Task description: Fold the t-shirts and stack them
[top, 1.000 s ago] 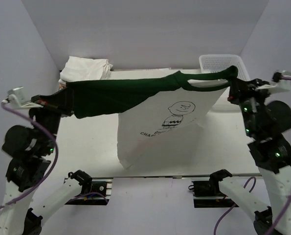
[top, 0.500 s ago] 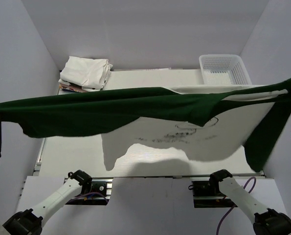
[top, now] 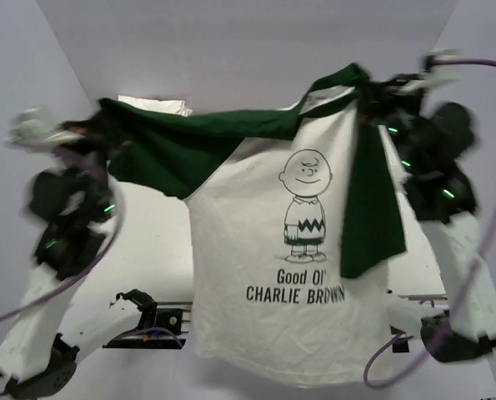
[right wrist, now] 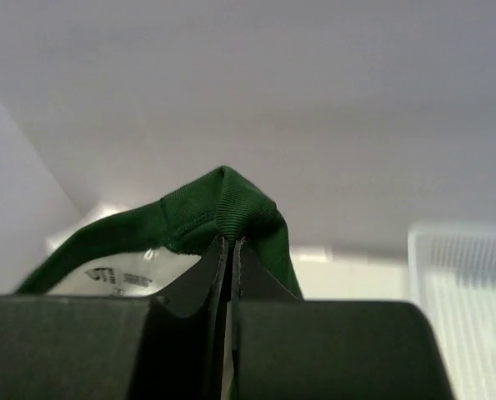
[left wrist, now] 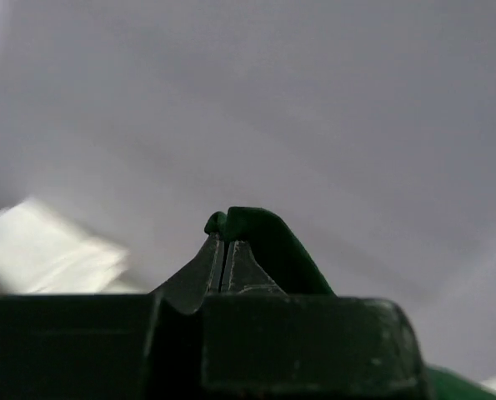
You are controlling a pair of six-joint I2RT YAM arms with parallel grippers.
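Note:
The white t-shirt [top: 289, 275] with dark green sleeves and the "Good Ol' Charlie Brown" print hangs in the air between both arms, print facing the top camera. My left gripper [top: 106, 117] is shut on dark green cloth [left wrist: 260, 237] at the shirt's left end. My right gripper [top: 366, 92] is shut on the green ribbed collar [right wrist: 239, 204] at the upper right. One green sleeve [top: 371, 208] dangles down the right side. A stack of folded whitish shirts [top: 160, 105] lies at the table's back left, mostly hidden behind the hanging shirt.
The white mesh basket [right wrist: 468, 283] shows at the right of the right wrist view; in the top view the shirt and right arm hide it. The white table [top: 152, 242] lies below, with white walls around.
The shirt was stretched wide and flat half a second ago. Both arms have swung back into view, and the shirt now hangs down with its print upright.

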